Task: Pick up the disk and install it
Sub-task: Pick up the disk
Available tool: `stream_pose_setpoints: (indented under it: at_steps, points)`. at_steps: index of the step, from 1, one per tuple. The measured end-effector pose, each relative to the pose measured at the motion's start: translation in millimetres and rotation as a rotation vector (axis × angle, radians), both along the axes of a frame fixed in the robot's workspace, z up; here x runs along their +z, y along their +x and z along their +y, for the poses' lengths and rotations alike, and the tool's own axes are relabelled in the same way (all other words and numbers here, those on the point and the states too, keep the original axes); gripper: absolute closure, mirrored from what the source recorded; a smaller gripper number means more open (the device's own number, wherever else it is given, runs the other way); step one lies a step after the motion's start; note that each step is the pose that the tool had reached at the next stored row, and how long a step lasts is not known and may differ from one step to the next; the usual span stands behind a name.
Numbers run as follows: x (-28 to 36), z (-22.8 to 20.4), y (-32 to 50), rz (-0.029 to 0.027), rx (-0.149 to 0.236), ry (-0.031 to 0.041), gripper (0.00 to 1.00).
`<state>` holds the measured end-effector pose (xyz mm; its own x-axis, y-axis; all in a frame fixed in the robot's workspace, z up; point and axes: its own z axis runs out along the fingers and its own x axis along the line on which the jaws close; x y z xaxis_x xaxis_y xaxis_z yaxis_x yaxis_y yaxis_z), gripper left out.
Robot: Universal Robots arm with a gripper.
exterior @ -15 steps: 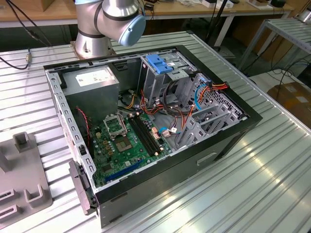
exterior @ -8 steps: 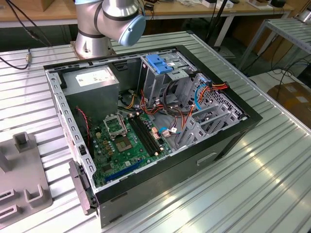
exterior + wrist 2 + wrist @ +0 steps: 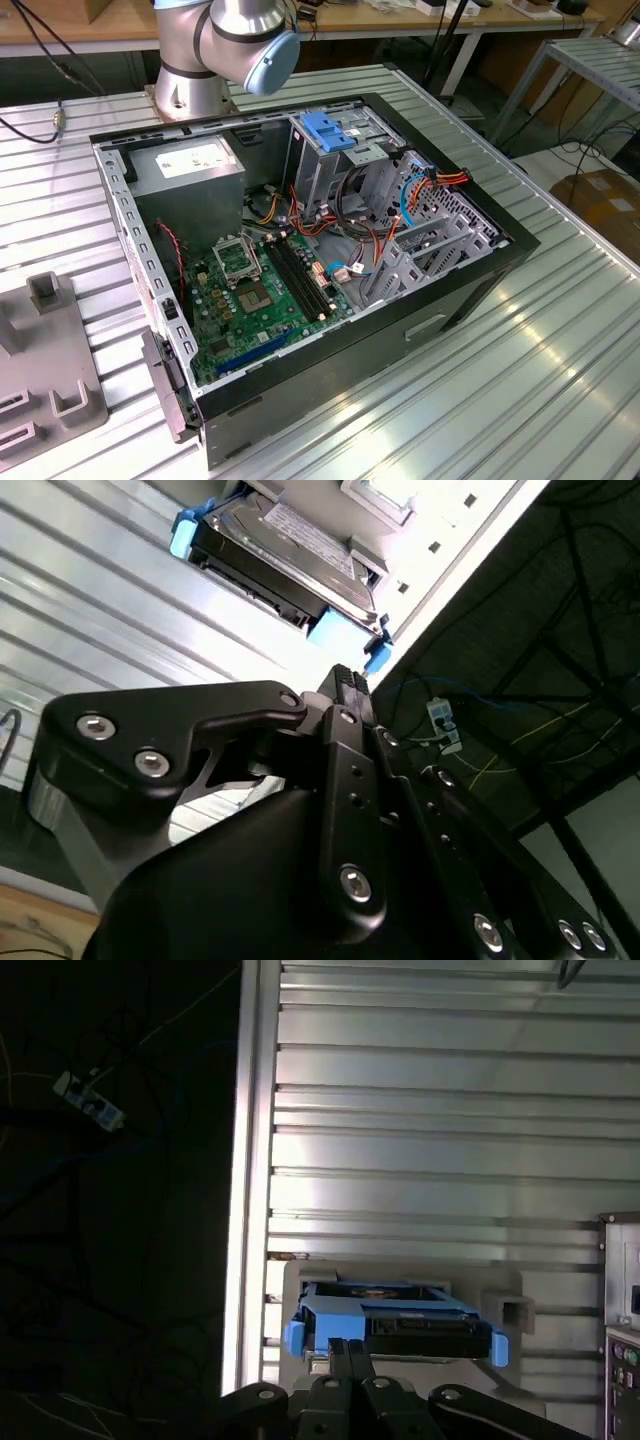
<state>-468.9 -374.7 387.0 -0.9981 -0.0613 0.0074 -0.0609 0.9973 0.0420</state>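
The disk (image 3: 395,1325) is a flat grey-metal drive with blue rails along its sides, lying on a grey holder (image 3: 505,1310) on the ribbed metal table. Its white label faces up in the second wrist view (image 3: 290,560). My gripper (image 3: 350,1348) hangs just short of the disk's near edge with its two black fingers pressed together and nothing between them. In the second wrist view the gripper (image 3: 345,680) points at the disk's blue corner piece without touching it.
The open computer case (image 3: 470,290) lies on the table in the exterior view, with a metal drive cage topped by a blue handle (image 3: 330,130), a power-supply box (image 3: 190,165) and loose cables. The table edge (image 3: 250,1160) runs close beside the disk, with dark floor beyond it.
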Motion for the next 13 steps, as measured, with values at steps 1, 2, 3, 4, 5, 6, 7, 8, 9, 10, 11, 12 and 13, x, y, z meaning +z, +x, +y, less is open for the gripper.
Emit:
stream_pose_setpoints:
  at_steps: [1, 2, 3, 4, 5, 6, 7, 8, 9, 10, 11, 12, 13]
  points:
    - [0.0, 0.0, 0.0, -0.0001, 0.018, 0.0, 0.9]
    - [0.0, 0.0, 0.0, -0.0001, 0.039, 0.0, 0.9]
    - [0.0, 0.0, 0.0, 0.0, 0.058, 0.0, 0.9]
    - [0.0, 0.0, 0.0, 0.0, 0.086, 0.0, 0.9]
    - [0.0, 0.0, 0.0, -0.0001, 0.115, 0.0, 0.9]
    - [-0.1, 0.0, 0.0, 0.0, 0.149, 0.0, 0.9]
    - [-0.1, 0.0, 0.0, -0.0001, 0.183, 0.0001, 0.9]
    - [-0.1, 0.0, 0.0, -0.0001, 0.203, 0.0, 0.9]
    - [-0.2, 0.0, 0.0, -0.0001, 0.231, 0.0, 0.9]
    - [-0.2, 0.0, 0.0, -0.0001, 0.25, 0.0001, 0.9]
    - [-0.3, 0.0, 0.0, 0.0, 0.269, 0.0001, 0.9]
    - [-0.4, 0.0, 0.0, 0.0, 0.306, 0.0001, 0.9]
    - [-0.6, 0.0, 0.0, -0.0001, 0.326, 0.0001, 0.9]
